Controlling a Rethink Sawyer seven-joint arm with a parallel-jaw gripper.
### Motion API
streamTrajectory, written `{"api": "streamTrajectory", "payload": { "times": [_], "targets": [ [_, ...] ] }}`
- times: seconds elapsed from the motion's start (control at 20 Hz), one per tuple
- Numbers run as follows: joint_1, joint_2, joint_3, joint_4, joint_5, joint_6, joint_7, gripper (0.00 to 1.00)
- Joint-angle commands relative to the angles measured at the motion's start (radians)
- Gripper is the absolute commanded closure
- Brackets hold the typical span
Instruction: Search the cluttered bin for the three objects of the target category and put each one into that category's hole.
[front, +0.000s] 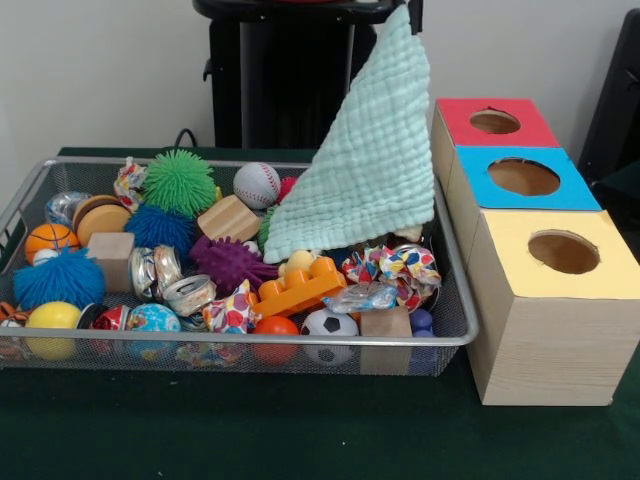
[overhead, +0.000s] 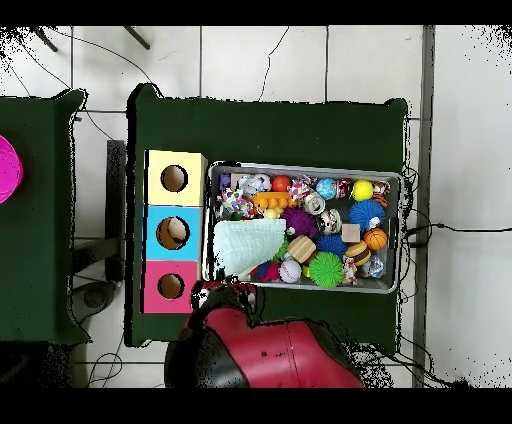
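Note:
The wire mesh bin (front: 250, 341) sits on the green table, full of balls, blocks and wrappers; it also shows in the overhead view (overhead: 300, 168). My gripper (front: 413, 14) shows only at the top edge, shut on a corner of a mint green cloth (front: 365, 165) that hangs down into the bin's right half. A small pale yellow soft-looking thing (front: 297, 262) lies at the cloth's lower edge; I cannot tell whether it is a plush toy. No plush toy shows clearly. The red-topped box's hole (front: 494, 121) is right of the cloth and the bin.
A blue-topped box (front: 525, 178) and a yellow-topped box (front: 563, 252) stand in a row right of the bin. In the bin are a baseball (front: 257, 184), a green spiky ball (front: 179, 182), an orange toy brick (front: 300, 288) and a soccer ball (front: 329, 325).

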Motion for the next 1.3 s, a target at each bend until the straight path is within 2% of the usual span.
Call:
{"api": "streamTrajectory", "payload": {
  "times": [0.05, 0.2, 0.5, 0.8, 1.3],
  "targets": [
    [0.034, 0.038, -0.111, 0.040, 0.046, -0.045, 0.211, 1.00],
    [0.069, 0.027, -0.140, 0.033, 0.055, -0.037, 0.213, 1.00],
    [0.085, 0.108, -0.186, 0.013, 0.034, -0.110, 0.185, 1.00],
    [0.056, 0.102, -0.177, -0.009, 0.037, -0.076, 0.118, 1.00],
    [-0.001, 0.159, -0.176, -0.075, -0.036, -0.081, 0.032, 1.00]
  ]
}}
